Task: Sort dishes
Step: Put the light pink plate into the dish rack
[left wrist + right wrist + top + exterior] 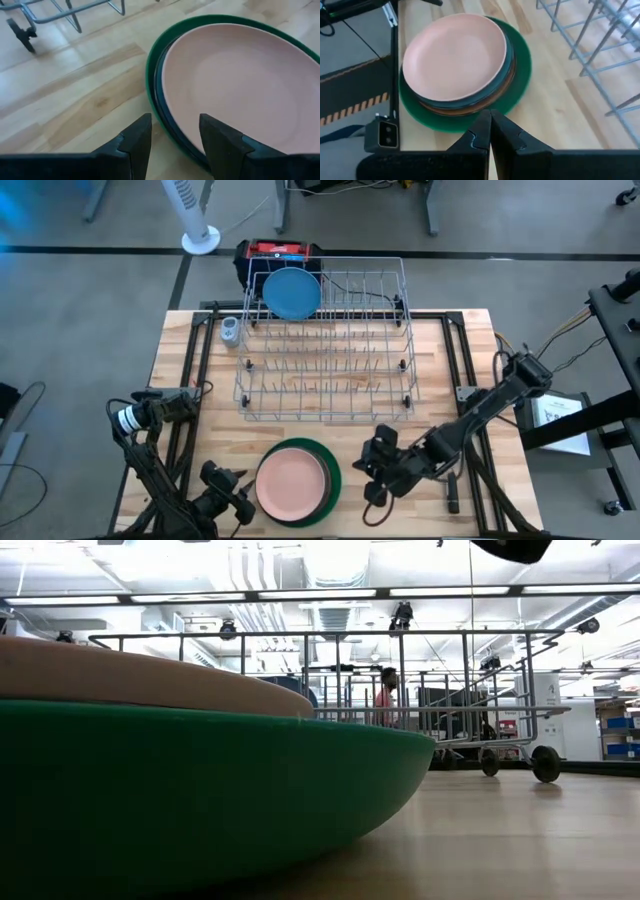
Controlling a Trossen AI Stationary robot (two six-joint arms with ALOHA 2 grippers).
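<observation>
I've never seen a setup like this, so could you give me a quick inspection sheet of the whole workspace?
Surface: wooden table, bare in places.
Job's things: pink plate tops a stack on the green plate; blue plate stands in the wire rack.
Clutter: small grey object beside the rack.
Grippers: left gripper open at the stack's edge; right gripper shut, beside the stack.
Cables: wires at the right arm.
Surroundings: white fan, person far behind.

Room: grey floor, white pedestal fan beyond the table. Ceiling: long strip lights, exposed ducts. Table: pale wooden top.
</observation>
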